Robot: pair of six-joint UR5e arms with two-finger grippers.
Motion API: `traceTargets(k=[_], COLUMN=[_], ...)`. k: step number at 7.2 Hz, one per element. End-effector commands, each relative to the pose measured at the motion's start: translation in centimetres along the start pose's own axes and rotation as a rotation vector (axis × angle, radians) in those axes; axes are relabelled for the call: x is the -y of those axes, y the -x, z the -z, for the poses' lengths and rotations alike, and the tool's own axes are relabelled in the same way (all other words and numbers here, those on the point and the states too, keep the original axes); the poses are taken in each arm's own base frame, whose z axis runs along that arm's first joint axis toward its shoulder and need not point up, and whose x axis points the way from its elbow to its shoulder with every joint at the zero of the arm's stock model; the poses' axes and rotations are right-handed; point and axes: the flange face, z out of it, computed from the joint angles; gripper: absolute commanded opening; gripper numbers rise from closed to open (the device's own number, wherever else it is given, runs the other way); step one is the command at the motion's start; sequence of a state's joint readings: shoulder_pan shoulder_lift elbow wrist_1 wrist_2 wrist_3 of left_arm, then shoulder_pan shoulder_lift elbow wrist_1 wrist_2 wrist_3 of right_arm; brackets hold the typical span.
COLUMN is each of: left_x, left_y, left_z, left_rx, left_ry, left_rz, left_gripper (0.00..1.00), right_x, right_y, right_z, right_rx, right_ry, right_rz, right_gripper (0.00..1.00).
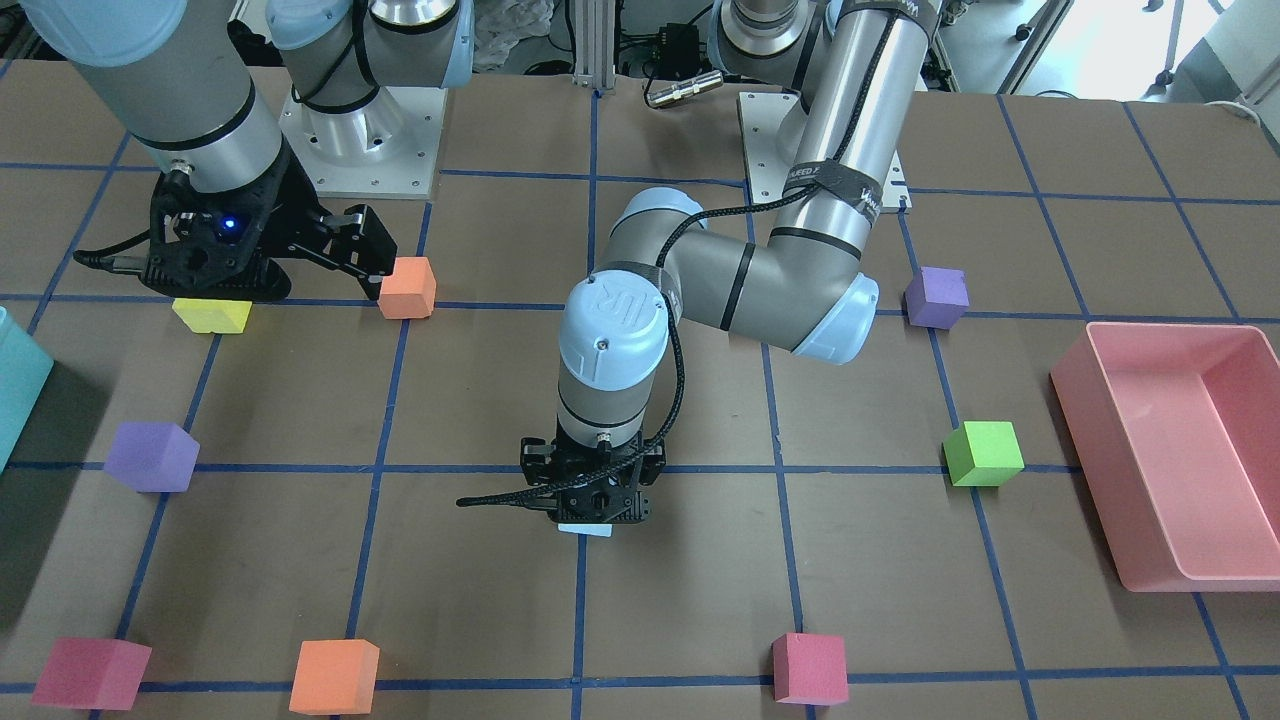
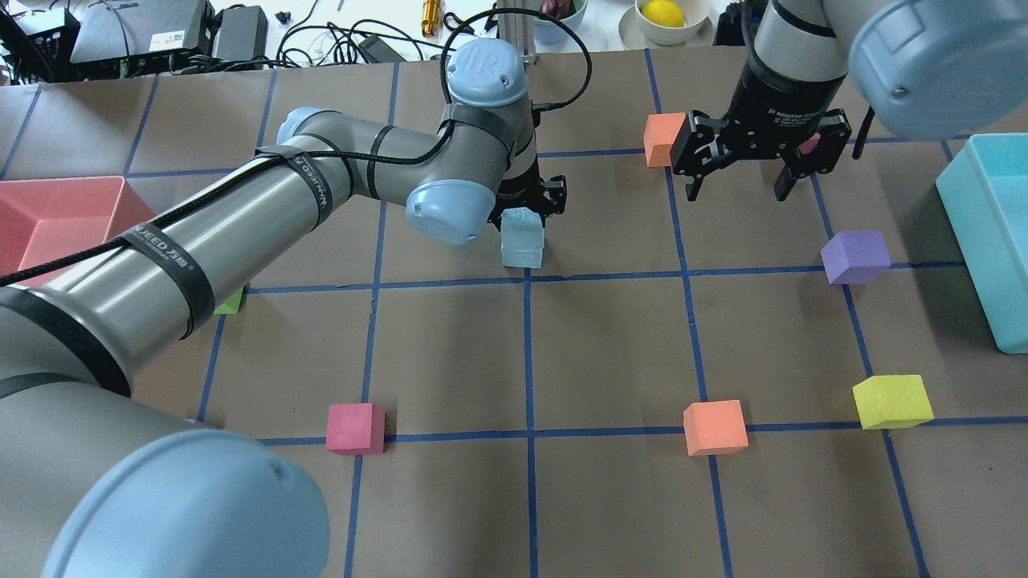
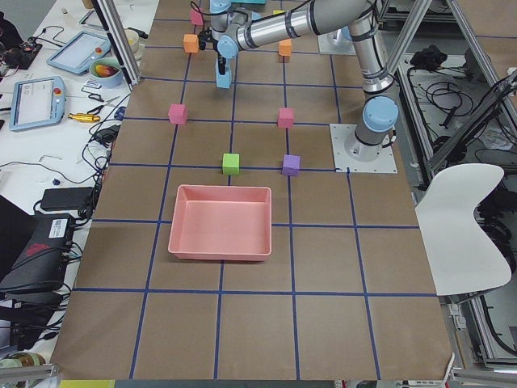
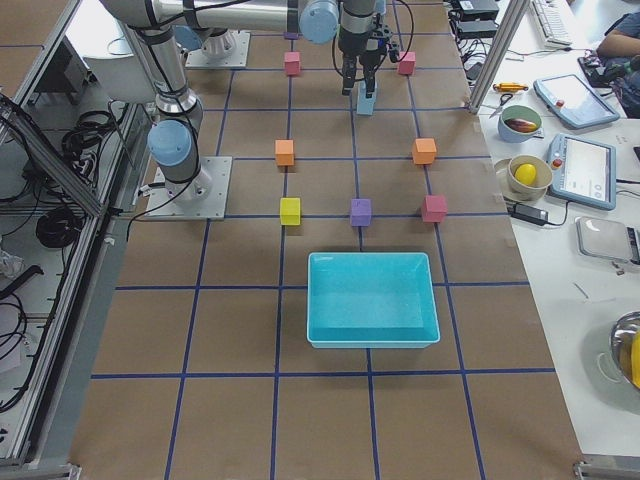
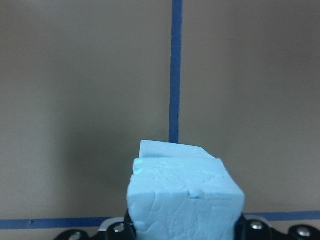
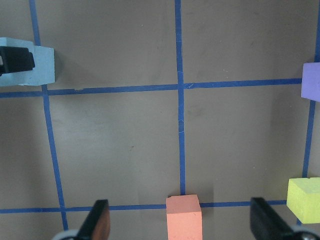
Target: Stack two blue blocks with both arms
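Two pale blue blocks (image 2: 522, 250) stand as a stack at the table's middle. In the left wrist view the upper blue block (image 5: 185, 200) fills the bottom and the lower blue block (image 5: 167, 149) peeks out behind it, slightly offset. My left gripper (image 2: 526, 210) is opening around the upper block, which sits on or just above the lower one. From the front only a pale blue sliver (image 1: 585, 530) shows under the left gripper (image 1: 590, 505). My right gripper (image 2: 739, 191) is open and empty, hovering well to the right of the stack.
An orange block (image 2: 662, 138) sits beside the right gripper, with a purple block (image 2: 856, 257) and a yellow block (image 2: 891, 401) nearer. Another orange block (image 2: 715, 427) and a red block (image 2: 355, 428) lie in front. A teal bin (image 2: 992, 233) is at the right, a pink bin (image 2: 56, 213) at the left.
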State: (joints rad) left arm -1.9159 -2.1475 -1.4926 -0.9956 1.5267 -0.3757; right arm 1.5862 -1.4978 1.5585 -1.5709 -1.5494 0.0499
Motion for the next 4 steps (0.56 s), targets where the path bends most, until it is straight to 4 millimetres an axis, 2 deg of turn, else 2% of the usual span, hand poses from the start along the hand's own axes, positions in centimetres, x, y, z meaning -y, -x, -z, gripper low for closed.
traceTargets(k=[1, 2, 3, 4], left_x=[0.2, 0.1, -0.1, -0.5], left_y=[-0.2, 0.0, 0.5, 3.0], left_z=[2.0, 4.5, 8.3, 11.8], left_rx=[-0.014, -0.021, -0.032, 0.020], left_ry=[-0.029, -0.058, -0.090, -0.063], left_rz=[0.002, -0.006, -0.009, -0.017], left_gripper=[1.00, 1.00, 1.00, 1.00], right_x=[0.1, 0.1, 0.2, 0.2], right_y=[0.0, -0.1, -0.1, -0.1], right_z=[0.2, 0.2, 0.2, 0.3], right_rx=[0.001, 0.001, 0.001, 0.000], right_ry=[-0.013, -0.015, -0.018, -0.022], right_rz=[0.001, -0.002, -0.002, -0.002], right_gripper=[1.00, 1.00, 1.00, 1.00])
